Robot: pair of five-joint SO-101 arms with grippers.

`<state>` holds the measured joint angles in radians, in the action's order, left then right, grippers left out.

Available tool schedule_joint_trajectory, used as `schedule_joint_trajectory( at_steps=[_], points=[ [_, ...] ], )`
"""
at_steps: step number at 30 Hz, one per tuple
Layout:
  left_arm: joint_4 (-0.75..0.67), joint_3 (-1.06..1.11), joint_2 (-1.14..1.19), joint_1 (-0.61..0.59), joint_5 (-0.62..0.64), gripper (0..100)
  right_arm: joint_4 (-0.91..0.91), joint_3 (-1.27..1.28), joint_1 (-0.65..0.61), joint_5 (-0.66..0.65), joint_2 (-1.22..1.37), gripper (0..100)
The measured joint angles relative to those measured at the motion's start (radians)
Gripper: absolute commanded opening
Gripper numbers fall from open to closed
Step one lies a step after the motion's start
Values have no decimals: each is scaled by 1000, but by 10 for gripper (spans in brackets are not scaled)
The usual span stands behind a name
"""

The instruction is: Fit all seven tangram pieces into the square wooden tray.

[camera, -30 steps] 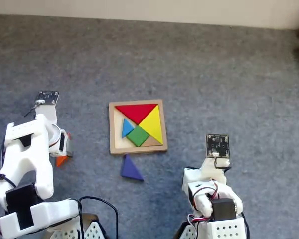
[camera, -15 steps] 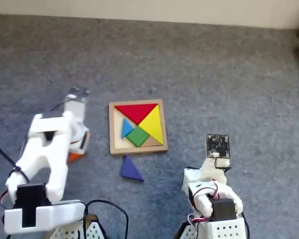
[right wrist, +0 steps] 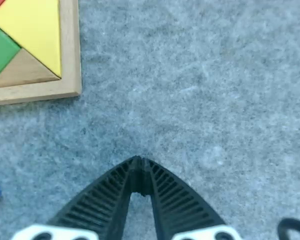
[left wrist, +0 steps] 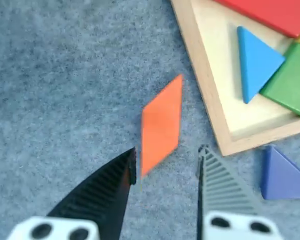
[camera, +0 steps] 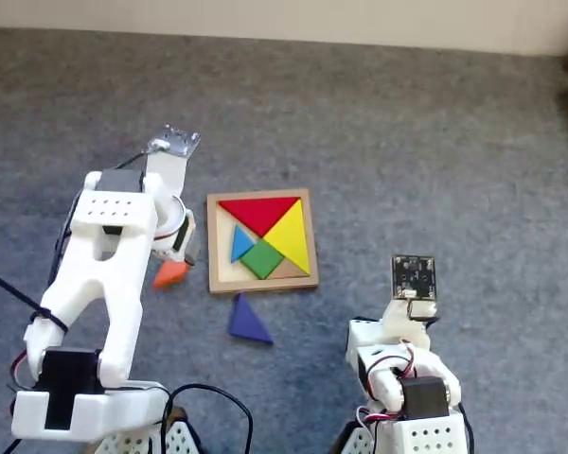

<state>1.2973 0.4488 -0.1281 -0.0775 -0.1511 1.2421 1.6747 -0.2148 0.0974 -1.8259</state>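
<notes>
Grey carpet [camera: 435,142]: covers whole work surface.
Pale wall strip [camera: 265,14]: along far edge.
Wooden tray [camera: 211,242]: mid-carpet; holds red triangle [camera: 258,213], yellow triangle [camera: 292,238], green square [camera: 261,257], blue triangle [camera: 240,243], tan triangle [camera: 289,270].
Left gripper [left wrist: 167,151]: just beside tray, jaws partly apart, nothing clamped.
Right gripper [right wrist: 140,170]: jaws closed together, empty, over bare carpet.
Purple triangle [camera: 249,320]: on carpet, near tray's near edge.
Orange parallelogram [left wrist: 161,125]: between left jaws, corner against one finger.

No text, label, brand, number or sign can be read anywhere.
</notes>
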Motion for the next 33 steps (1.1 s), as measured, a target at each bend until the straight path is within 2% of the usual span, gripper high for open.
schedule_joint_trajectory(
  at_steps=[13,21,25,33],
  points=[
    [8,-8,20,34,0,209,0,0,0,0,0,6],
    [-127,8,245,48,3,175,0,0,0,0,0,6],
    [-135,-63,334,-2,5,175,0,0,0,0,0,6],
    [-57,-181,448,-78,5,175,0,0,0,0,0,6]
  ],
)
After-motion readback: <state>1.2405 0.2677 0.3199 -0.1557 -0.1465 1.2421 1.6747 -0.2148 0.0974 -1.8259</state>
